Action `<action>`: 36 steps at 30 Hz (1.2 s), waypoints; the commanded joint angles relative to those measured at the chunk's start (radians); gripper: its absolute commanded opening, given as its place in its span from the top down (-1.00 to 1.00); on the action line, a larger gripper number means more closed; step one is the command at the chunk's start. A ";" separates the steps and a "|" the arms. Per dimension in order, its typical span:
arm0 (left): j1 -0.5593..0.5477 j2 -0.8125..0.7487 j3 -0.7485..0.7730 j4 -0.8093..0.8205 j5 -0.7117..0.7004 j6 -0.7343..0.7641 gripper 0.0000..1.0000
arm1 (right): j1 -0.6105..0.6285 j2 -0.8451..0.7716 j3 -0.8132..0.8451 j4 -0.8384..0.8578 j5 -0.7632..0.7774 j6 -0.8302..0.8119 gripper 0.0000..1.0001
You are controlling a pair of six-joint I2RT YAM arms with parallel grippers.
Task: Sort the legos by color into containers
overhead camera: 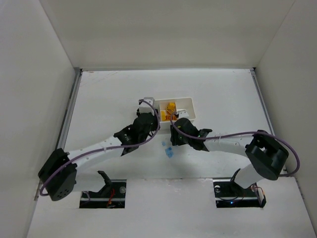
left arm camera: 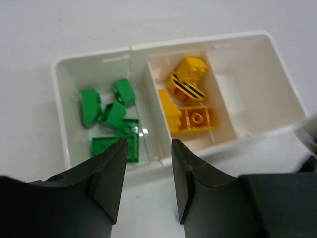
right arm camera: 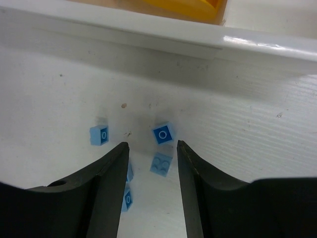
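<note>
The right claw (right arm camera: 152, 145) hangs open and empty over the blue bricks (right arm camera: 160, 164) on the desk (right arm camera: 247, 124). One lies between its fingers, another just ahead. It should drop straight down and close on flat sides without nudging neighbours. The left claw (left arm camera: 148, 142) is open and empty too. Ahead of it, the tray (left arm camera: 277, 47) holds green bricks (left arm camera: 106, 114) and yellow bricks (left arm camera: 190, 99), and the compartment (left arm camera: 257, 84) to their right is bare.

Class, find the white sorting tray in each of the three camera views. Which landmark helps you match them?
Top external: the tray lies near the picture's centre, slightly above it.
Left wrist: the tray fills the middle of the picture.
Right wrist: only the tray's near wall shows, along the top edge.
Shared landmark: the yellow bricks inside it.
</note>
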 commanded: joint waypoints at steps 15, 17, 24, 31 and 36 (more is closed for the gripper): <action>-0.297 -0.119 -0.233 -0.030 -0.040 -0.209 0.14 | 0.008 0.133 0.120 -0.057 0.031 -0.028 0.50; -0.302 -0.099 -0.236 -0.010 -0.040 -0.210 0.10 | 0.008 0.116 0.115 -0.058 0.041 -0.025 0.57; -0.310 -0.005 -0.212 0.038 -0.020 -0.204 0.06 | 0.014 -0.129 0.071 -0.112 0.071 -0.017 0.60; -0.287 0.087 -0.183 0.084 -0.013 -0.184 0.05 | -0.109 -0.277 0.083 -0.095 0.077 -0.038 0.59; -0.287 0.158 -0.149 0.090 -0.013 -0.180 0.07 | -0.214 -0.196 0.141 -0.032 0.079 -0.057 0.57</action>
